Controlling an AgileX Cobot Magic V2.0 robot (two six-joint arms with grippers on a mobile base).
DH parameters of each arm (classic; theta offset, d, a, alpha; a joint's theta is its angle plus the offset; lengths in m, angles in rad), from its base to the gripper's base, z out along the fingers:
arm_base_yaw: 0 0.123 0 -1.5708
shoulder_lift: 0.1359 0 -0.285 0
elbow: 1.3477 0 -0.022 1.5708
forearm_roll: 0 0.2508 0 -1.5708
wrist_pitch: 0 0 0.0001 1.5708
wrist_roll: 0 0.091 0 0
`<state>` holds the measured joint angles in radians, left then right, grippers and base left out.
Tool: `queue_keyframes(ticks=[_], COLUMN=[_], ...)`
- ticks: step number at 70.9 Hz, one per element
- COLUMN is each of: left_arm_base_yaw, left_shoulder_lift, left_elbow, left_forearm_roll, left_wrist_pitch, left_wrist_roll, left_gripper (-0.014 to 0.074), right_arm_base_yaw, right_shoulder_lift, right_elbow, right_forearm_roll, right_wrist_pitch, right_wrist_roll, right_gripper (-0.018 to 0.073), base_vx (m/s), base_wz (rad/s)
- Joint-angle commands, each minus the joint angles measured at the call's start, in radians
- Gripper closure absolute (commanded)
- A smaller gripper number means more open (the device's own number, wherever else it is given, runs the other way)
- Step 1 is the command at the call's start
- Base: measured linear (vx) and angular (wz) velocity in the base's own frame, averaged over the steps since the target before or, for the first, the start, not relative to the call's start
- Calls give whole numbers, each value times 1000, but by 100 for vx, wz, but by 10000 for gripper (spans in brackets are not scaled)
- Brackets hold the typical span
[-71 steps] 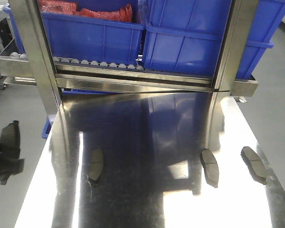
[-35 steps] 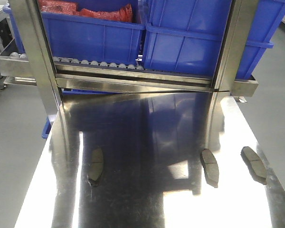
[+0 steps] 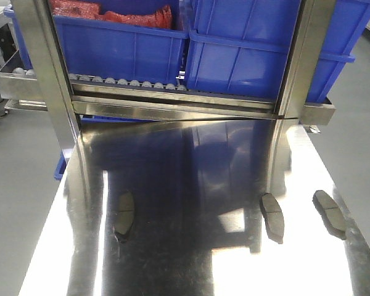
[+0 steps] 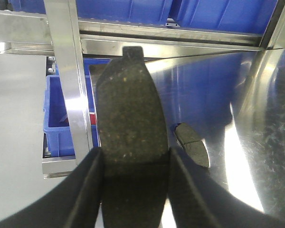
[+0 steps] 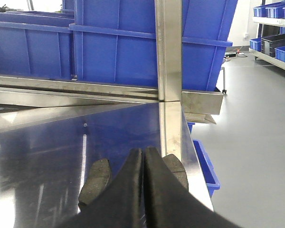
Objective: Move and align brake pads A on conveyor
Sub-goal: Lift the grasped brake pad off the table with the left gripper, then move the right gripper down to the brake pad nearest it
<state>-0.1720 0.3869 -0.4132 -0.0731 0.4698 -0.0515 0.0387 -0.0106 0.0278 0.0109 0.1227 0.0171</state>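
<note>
**A:** Where's the gritty grey-brown curved brake pad (image 4: 128, 109)?

**B:** Clamped in the left gripper (image 4: 135, 156), long axis pointed straight out. Right gripper (image 5: 143, 156) is pinched closed, empty. Two more pads (image 5: 95, 183) (image 5: 176, 168) are laid past it, toward the shiny steel worktop's (image 5: 61, 142) right edge. Conveyor isn't seen.

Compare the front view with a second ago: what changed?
The left pincer, shut on the held pad, was at the front view's left edge and has gone out of frame there. On the steel table, the left pad, middle pad and right pad stayed put, as did the blue bins.
</note>
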Motion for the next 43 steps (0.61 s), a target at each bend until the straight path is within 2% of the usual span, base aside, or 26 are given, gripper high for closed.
queue_keyframes(ticks=[1,43], left_arm_base_yaw=[-3,-3], left_shoulder_lift=[5,5], left_elbow=[-28,-28], left_forearm_roll=[-10,-10], left_wrist_pitch=[-98,-98], left_wrist_roll=[-2,-2], left_gripper=[404,404], right_arm_base_yaw=[0,0], right_shoulder_lift=[-15,-15], right_elbow=[10,10], right_forearm_roll=[-11,-11], right_wrist_pitch=[-74,-74], right_wrist_roll=[-6,-6], right_gripper=[568,568], base_vx=[0,0], base_wz=[0,0])
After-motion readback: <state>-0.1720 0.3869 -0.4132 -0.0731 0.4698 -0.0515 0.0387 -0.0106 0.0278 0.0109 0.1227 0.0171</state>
